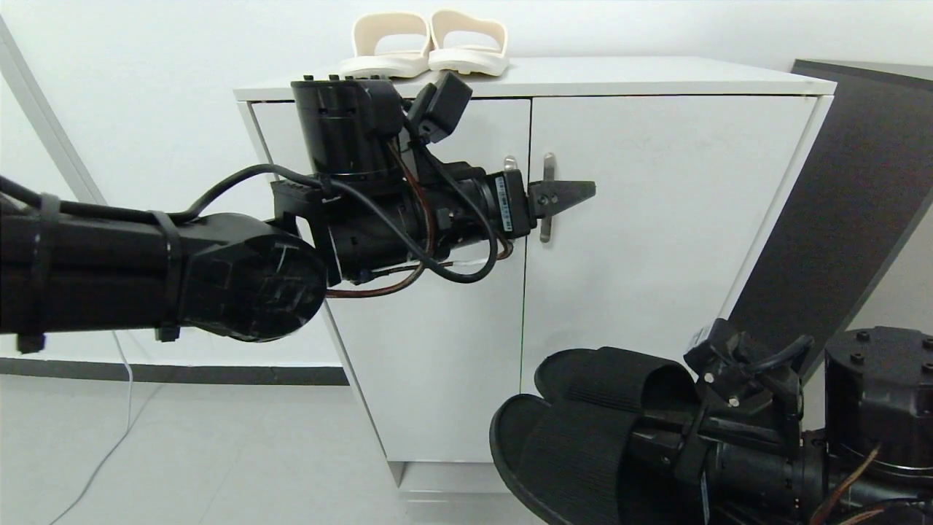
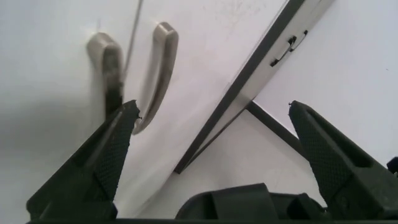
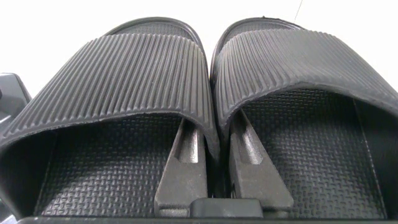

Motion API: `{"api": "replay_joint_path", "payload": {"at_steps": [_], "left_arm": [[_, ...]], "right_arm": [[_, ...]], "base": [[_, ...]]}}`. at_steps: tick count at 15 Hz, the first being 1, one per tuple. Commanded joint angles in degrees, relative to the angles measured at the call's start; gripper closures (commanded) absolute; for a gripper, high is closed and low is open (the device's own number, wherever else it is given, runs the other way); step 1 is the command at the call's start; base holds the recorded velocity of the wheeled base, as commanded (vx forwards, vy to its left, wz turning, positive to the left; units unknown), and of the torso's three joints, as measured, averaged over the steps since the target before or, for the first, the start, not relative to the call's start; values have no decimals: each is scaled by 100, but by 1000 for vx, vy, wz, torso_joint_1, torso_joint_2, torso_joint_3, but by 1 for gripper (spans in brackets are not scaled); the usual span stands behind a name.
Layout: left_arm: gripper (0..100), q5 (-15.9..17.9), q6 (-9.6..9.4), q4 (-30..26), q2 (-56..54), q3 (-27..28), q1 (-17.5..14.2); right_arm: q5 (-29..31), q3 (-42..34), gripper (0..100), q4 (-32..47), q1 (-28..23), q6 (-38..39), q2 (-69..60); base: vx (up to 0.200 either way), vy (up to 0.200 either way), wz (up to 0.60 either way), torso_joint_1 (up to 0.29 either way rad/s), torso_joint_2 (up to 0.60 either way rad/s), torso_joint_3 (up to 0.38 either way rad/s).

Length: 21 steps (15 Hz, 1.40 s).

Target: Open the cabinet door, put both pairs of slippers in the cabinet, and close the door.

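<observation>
Black slippers (image 1: 583, 430) lower right of frame, inner edges clamped together by right end effector (image 3: 216, 158) | cream slippers (image 1: 430, 44) top centre, resting on white cabinet (image 1: 656, 255) | cabinet doors (image 1: 437, 328) shut | left end effector (image 1: 576, 191) spread wide, mid-frame, beside door handles (image 1: 548, 164); whether it touches them, cannot tell

The cabinet (image 1: 656, 255) is smooth white board with a matt face, and its handles (image 2: 163, 62) look like brushed metal with a soft gleam. The black slippers (image 3: 124, 81) are matt rubber, ribbed across the straps and diamond-patterned on the footbeds. The cream slippers (image 1: 430, 44) look smooth, matt and foamy. The left gripper (image 2: 212, 107) has fingers (image 2: 109, 158) of matt black plastic with finely stippled faces.
</observation>
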State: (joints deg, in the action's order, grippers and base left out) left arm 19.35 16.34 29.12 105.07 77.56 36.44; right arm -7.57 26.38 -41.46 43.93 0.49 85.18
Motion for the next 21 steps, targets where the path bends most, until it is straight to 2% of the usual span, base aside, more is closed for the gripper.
{"api": "replay_joint_path", "payload": {"at_steps": [1,5,10,11,15,19,21], "left_arm": [[0,-19,1,-3,233,172,-5],[0,-45,10,-12,550,550,4],[0,-36,19,-3,646,620,21],[100,-36,19,6,637,620,21],[100,-36,19,23,470,436,48],[100,-27,19,401,-22,-417,259],[100,-36,10,524,-382,-839,373]], "right_arm": [[1,-1,100,-2,1,4,-1],[1,-28,100,-2,1,-5,-19],[1,-36,100,-2,1,-5,-19],[1,-36,100,-2,1,-5,-19],[-34,-63,100,-2,1,-5,-10],[-175,-168,100,6,27,-5,-80],[-632,-291,100,6,36,-5,-273]], "base": [[0,0,0,0,0,0],[0,0,0,0,0,0],[0,0,0,0,0,0],[0,0,0,0,0,0],[0,0,0,0,0,0],[0,0,0,0,0,0],[0,0,0,0,0,0]]}}
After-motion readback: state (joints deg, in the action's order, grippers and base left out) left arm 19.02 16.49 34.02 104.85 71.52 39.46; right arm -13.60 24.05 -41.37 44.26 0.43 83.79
